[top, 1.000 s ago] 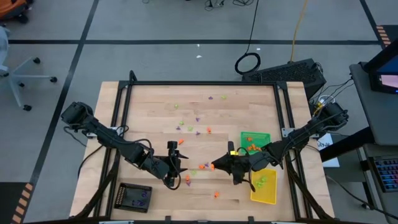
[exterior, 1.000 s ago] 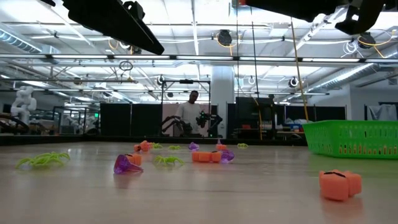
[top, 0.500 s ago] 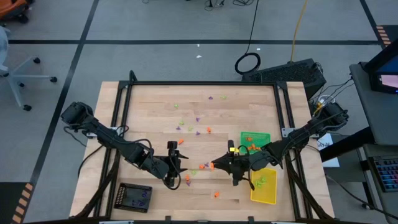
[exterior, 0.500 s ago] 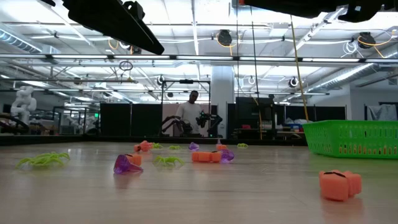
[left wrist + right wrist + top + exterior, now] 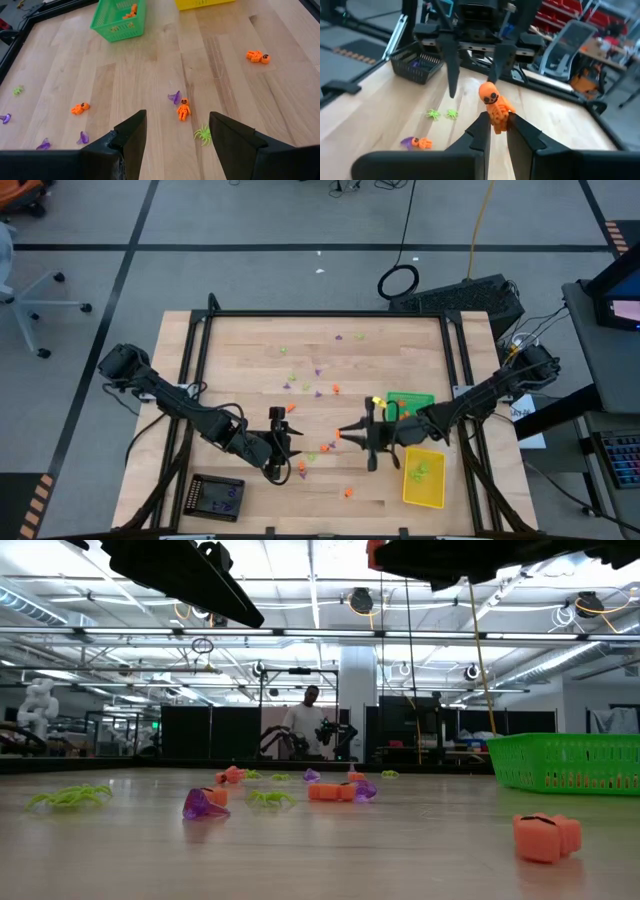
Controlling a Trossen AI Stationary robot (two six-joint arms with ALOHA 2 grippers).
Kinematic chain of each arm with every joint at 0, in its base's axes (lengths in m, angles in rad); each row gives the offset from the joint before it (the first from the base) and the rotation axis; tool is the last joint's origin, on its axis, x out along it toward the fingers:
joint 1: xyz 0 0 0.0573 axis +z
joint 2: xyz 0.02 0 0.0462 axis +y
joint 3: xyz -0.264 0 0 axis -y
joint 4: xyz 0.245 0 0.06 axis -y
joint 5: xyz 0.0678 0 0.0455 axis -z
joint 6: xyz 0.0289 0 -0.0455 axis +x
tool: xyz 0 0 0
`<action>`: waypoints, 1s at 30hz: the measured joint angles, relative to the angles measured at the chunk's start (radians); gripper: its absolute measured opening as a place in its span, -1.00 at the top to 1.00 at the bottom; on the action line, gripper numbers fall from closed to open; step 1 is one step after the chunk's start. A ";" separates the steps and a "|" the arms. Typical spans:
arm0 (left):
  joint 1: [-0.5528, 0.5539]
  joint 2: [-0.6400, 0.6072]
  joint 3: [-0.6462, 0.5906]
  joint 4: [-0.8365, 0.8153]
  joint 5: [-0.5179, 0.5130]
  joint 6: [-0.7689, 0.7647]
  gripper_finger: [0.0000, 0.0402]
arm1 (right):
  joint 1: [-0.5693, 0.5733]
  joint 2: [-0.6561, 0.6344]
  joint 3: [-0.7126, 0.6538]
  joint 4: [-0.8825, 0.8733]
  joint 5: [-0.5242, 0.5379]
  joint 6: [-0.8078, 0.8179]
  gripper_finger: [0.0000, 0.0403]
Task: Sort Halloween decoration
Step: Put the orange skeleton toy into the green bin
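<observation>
An orange skeleton figure (image 5: 495, 106) of moulded plastic is pinched in the right end effector (image 5: 497, 125), raised above the wooden bench (image 5: 250, 340) near the green mesh tray (image 5: 420, 399), which holds orange pieces. The yellow tray (image 5: 432, 490) holds lime ones; the black tray (image 5: 203, 498) purple. The left end effector (image 5: 177, 132) hangs spread wide and empty, over scattered trinkets (image 5: 315, 385).
</observation>
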 joint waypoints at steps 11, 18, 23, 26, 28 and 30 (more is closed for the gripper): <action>0.000 0.000 0.000 0.000 0.000 0.000 -0.06 | -0.024 0.000 0.000 -0.002 -0.003 0.261 0.81; 0.000 0.000 0.000 0.000 0.000 -0.001 -0.06 | -0.024 0.000 0.000 -0.004 -0.004 0.326 0.81; 0.000 0.000 0.000 0.000 0.000 -0.001 -0.06 | -0.024 0.000 0.000 -0.029 -0.004 0.327 0.81; 0.000 0.000 0.000 0.000 0.000 -0.001 -0.06 | -0.024 0.000 0.000 -0.065 -0.004 0.327 0.81; 0.000 0.000 0.000 0.000 0.000 -0.001 -0.06 | -0.024 0.000 0.000 -0.086 -0.004 0.339 0.81; 0.000 0.000 0.000 0.000 0.000 -0.001 -0.06 | -0.025 -0.010 0.000 -0.123 -0.004 0.366 0.81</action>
